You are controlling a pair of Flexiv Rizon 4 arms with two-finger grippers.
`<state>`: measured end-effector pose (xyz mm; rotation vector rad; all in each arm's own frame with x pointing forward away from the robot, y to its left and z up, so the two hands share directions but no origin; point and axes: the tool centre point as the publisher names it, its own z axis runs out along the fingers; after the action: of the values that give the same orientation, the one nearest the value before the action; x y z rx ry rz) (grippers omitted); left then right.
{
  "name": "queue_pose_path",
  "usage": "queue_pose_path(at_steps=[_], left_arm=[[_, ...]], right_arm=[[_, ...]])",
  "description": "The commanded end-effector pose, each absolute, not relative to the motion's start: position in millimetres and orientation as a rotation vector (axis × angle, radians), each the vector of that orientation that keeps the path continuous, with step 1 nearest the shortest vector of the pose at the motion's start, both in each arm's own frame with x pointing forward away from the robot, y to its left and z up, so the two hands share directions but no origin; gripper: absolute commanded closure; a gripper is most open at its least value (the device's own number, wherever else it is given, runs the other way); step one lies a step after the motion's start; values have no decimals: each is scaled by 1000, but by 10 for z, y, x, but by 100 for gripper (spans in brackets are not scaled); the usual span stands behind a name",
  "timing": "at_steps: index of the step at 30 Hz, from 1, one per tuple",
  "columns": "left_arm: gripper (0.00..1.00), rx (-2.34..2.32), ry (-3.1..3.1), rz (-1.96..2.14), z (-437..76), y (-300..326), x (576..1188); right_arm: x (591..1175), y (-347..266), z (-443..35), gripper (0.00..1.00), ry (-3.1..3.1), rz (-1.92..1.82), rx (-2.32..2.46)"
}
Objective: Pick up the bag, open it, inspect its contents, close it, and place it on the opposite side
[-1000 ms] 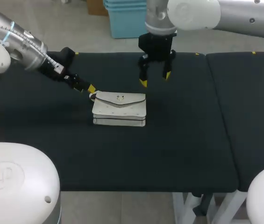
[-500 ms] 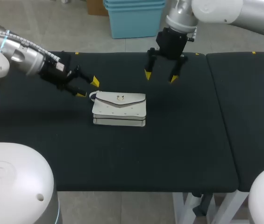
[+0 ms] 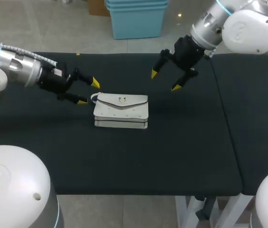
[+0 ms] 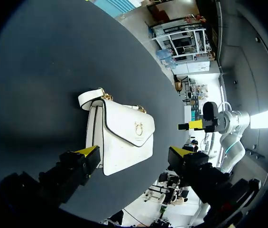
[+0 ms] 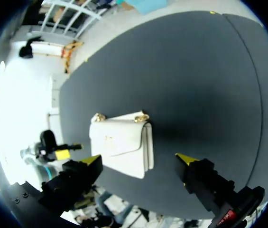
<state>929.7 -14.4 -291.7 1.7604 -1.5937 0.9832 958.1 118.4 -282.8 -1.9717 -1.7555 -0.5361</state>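
Yellow-tipped left gripper stands released and empty at nine o'clock of the white bag, just beside its strap loop, apparently lined up to grasp. Bag lies closed, flat on the table. Right gripper, likewise released, hangs apart at one o'clock.
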Motion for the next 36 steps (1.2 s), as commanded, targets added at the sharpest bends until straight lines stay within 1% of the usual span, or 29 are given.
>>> queue_pose_path(at_steps=[1, 7, 14, 15, 16, 18, 19, 20, 21, 22, 23, 24, 26, 27, 28, 30, 35, 36], left_arm=[[0, 1763, -1593, 986, -2909, -141, 9283], [0, 1745, -1493, 1044, -2992, -58, 9270], [0, 1681, -1432, 1011, -3065, 55, 9329], [0, 1677, -1438, 1010, -3082, 43, 9341], [0, 1661, -1455, 1000, -3102, 22, 9352], [0, 1638, -1465, 985, -3149, -22, 9394], [0, 1632, -1475, 980, -3178, -51, 9418], [0, 1623, -1477, 973, -3203, -78, 9446], [0, 1615, -1482, 967, -3222, -104, 9469], [0, 1616, -1492, 970, -3236, -127, 9486], [0, 1614, -1495, 970, -3250, -151, 9504], [0, 1611, -1497, 972, -3260, -170, 9526], [0, 1604, -1511, 982, -3287, -207, 9565], [0, 1600, -1511, 984, -3300, -226, 9583], [1, 1607, -1525, 986, -3316, -246, 9598], [1, 1590, -1529, 1002, -3328, -265, 9608], [12, 1587, -1558, 1032, -3331, -288, 9605], [12, 1583, -1563, 1032, -3333, -293, 9603]], right_arm=[[9491, 1132, -2867, 0, -1541, -1079, -2119], [9415, 1244, -2909, 0, -1551, -1188, -2130], [9463, 1395, -3024, 0, -1609, -1250, -2073], [9477, 1415, -3032, 7, -1638, -1257, -2083], [9491, 1438, -3047, 23, -1674, -1259, -2069], [9514, 1464, -3082, 22, -1697, -1266, -2050], [9528, 1464, -3105, 25, -1706, -1272, -2030], [9541, 1464, -3132, 38, -1707, -1271, -2026], [9547, 1465, -3163, 47, -1714, -1271, -2020], [9548, 1466, -3192, 44, -1716, -1267, -2004], [9552, 1469, -3231, 40, -1723, -1260, -2002], [9553, 1474, -3263, 38, -1722, -1245, -1993], [9569, 1488, -3336, 39, -1716, -1205, -2007], [9580, 1491, -3373, 36, -1687, -1169, -2017], [9602, 1492, -3412, 26, -1663, -1122, -2048], [9657, 1485, -3497, 0, -1588, -983, -2113], [9707, 1457, -3562, 0, -1466, -854, -2183], [9710, 1460, -3562, 0, -1458, -858, -2173]])
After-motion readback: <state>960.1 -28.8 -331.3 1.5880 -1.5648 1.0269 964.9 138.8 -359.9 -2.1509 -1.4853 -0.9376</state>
